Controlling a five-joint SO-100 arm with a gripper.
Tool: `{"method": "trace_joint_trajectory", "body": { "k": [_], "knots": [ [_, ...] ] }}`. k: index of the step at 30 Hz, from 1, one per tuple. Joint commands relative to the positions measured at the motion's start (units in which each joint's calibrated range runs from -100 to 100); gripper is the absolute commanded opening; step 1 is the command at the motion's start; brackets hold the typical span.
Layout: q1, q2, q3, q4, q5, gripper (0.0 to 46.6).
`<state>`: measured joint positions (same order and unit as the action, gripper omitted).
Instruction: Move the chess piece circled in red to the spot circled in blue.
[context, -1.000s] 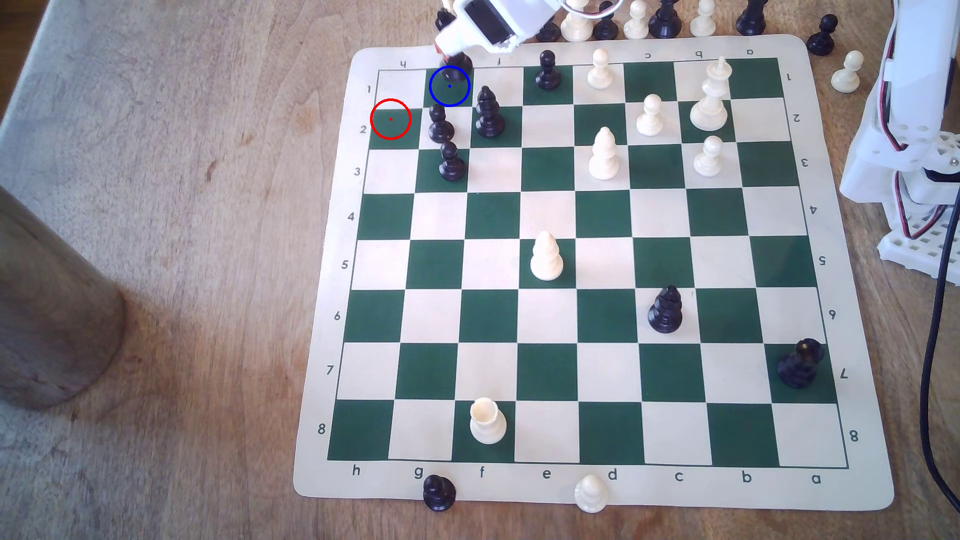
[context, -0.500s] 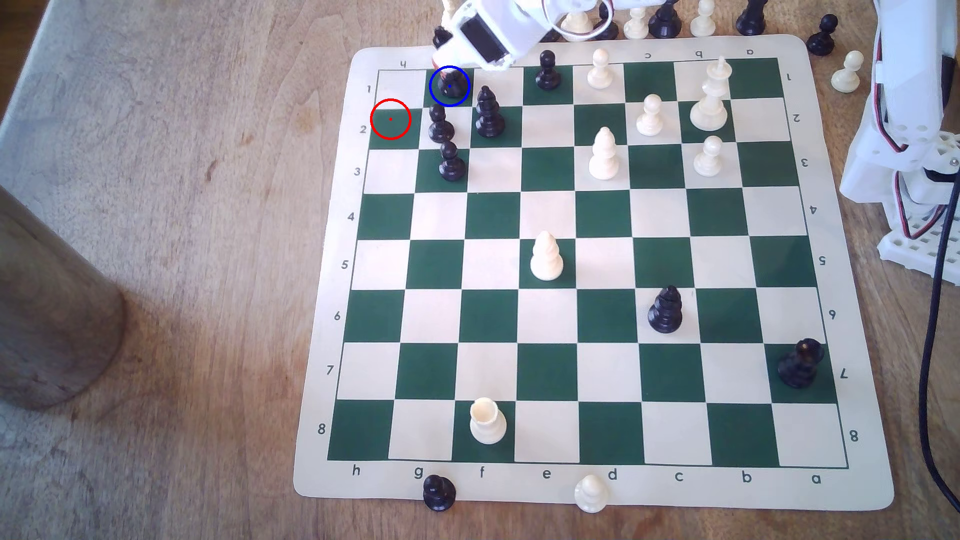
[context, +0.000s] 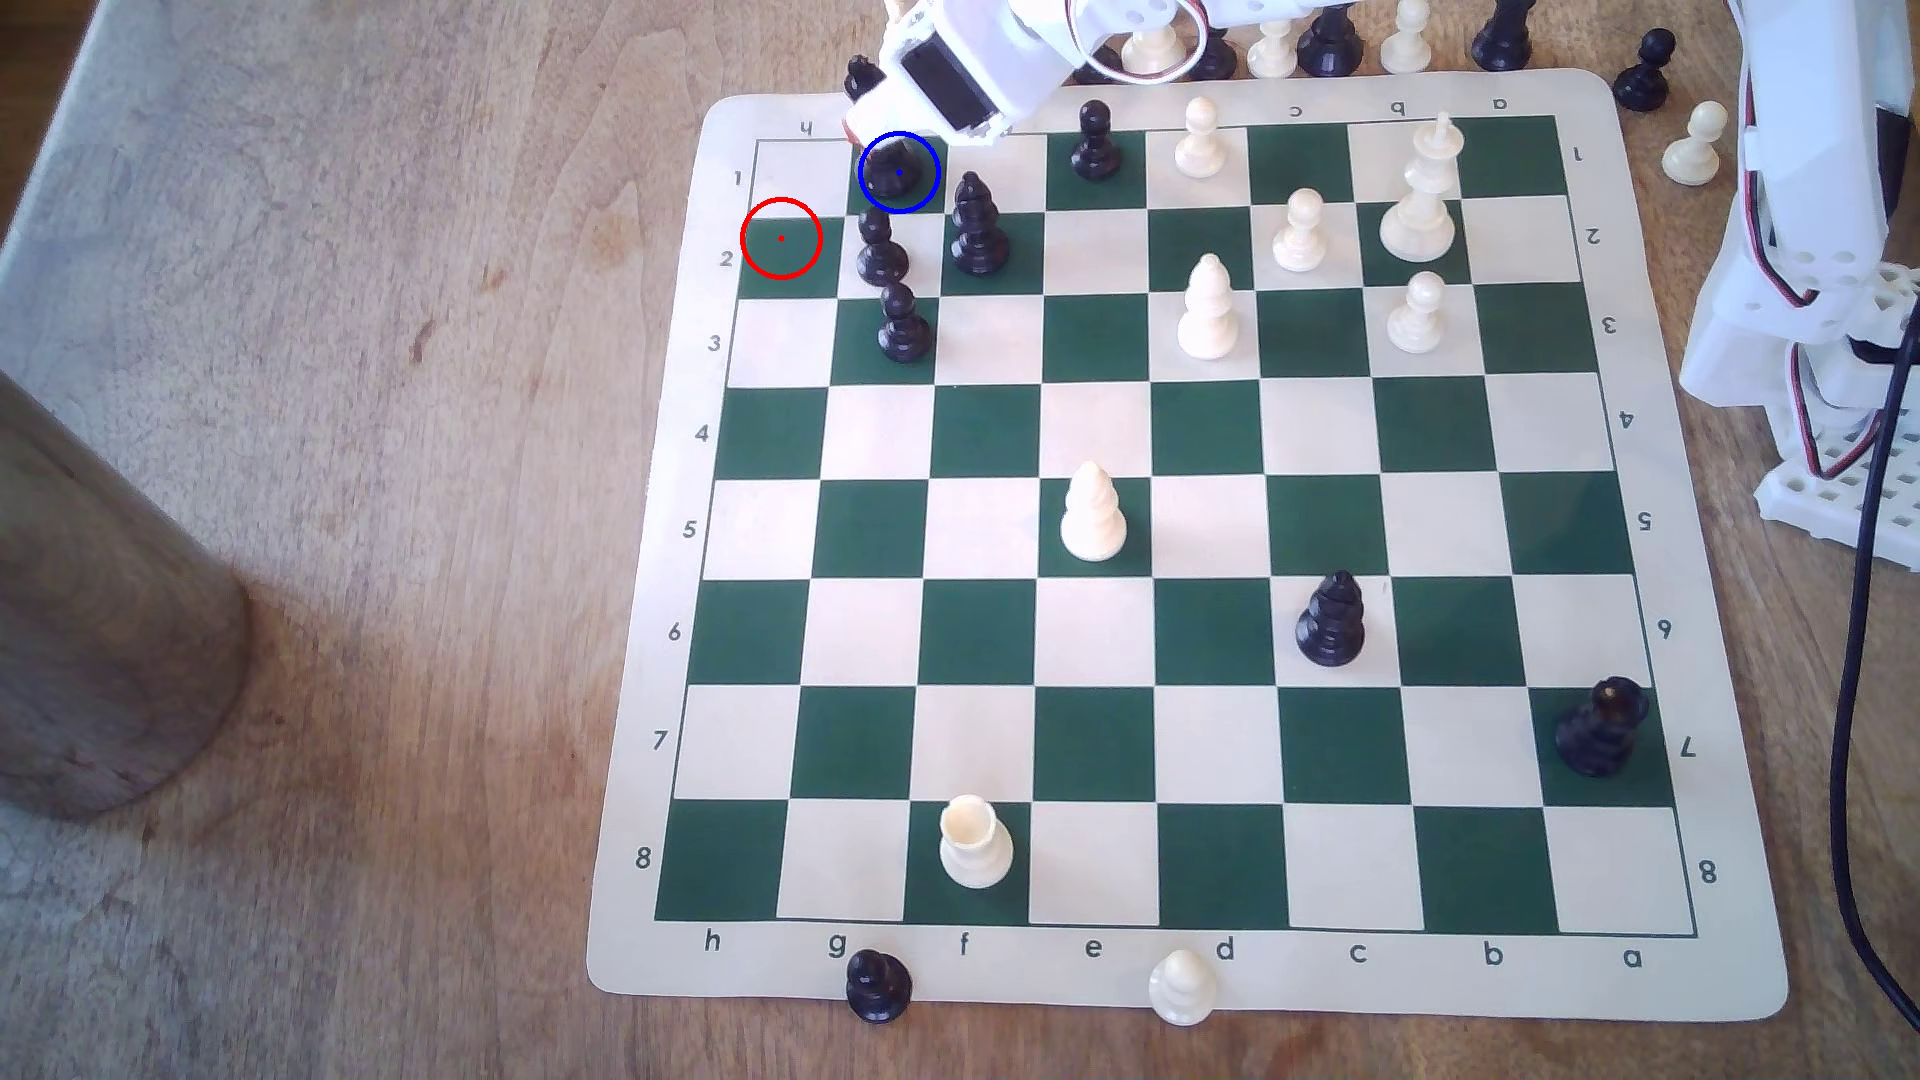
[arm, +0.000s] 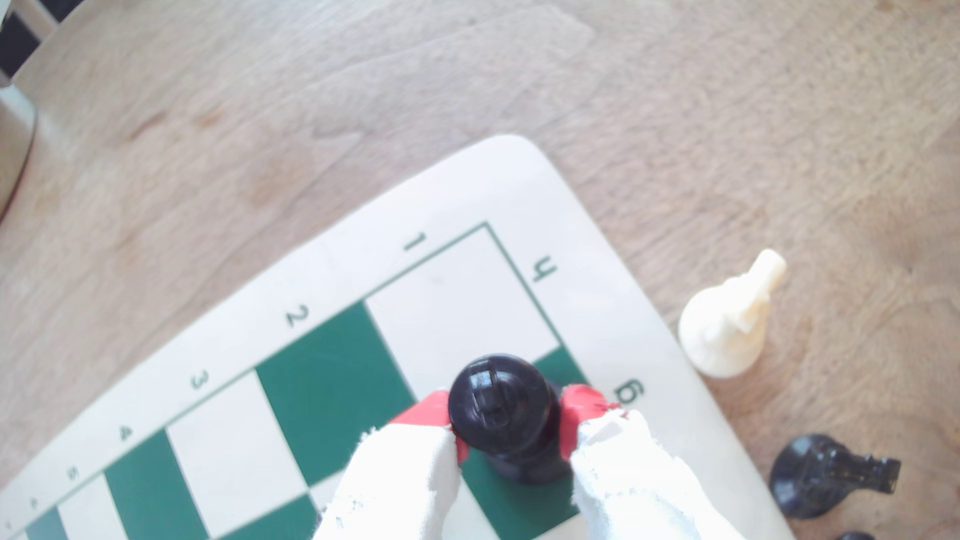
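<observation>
The black chess piece (context: 896, 171) stands inside the blue circle, on the spot (context: 931, 200), the dark green g1 square at the mat's far edge. My gripper (context: 883, 130) comes down on it from behind, white with red pads. In the wrist view the two red-padded fingers (arm: 428, 413) press on either side of the chess piece's round knobbed head (arm: 498, 400), so my gripper (arm: 511, 410) is shut on it. Its base rests on the green square (arm: 519, 503). The red-circled green square (context: 781, 239) is bare.
Close to the spot are two black pawns (context: 881, 249) (context: 902, 324) and a black bishop (context: 977, 226). Off the mat lie a white piece (arm: 727, 322) and a black knight (arm: 826, 475). Captured pieces line the far edge. A brown cylinder (context: 104, 602) stands at the exterior view's left.
My gripper has shifted toward the exterior view's left and come lower. The chess piece has moved from the blue circle's far rim down into its middle.
</observation>
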<state>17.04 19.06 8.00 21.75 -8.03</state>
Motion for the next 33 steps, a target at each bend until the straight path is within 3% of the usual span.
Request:
{"method": "trace_joint_trajectory", "body": {
  "k": [1, 6, 11, 33],
  "knots": [
    [0.21, -1.49, -5.64, 1.26, 0.54, 3.6],
    [0.13, -2.17, -5.64, 3.31, 1.07, 12.5],
    [0.13, -4.29, -5.46, 5.11, 1.22, 16.7],
    [0.13, -17.87, -4.10, 15.92, 0.05, 17.9]
  ]
}}
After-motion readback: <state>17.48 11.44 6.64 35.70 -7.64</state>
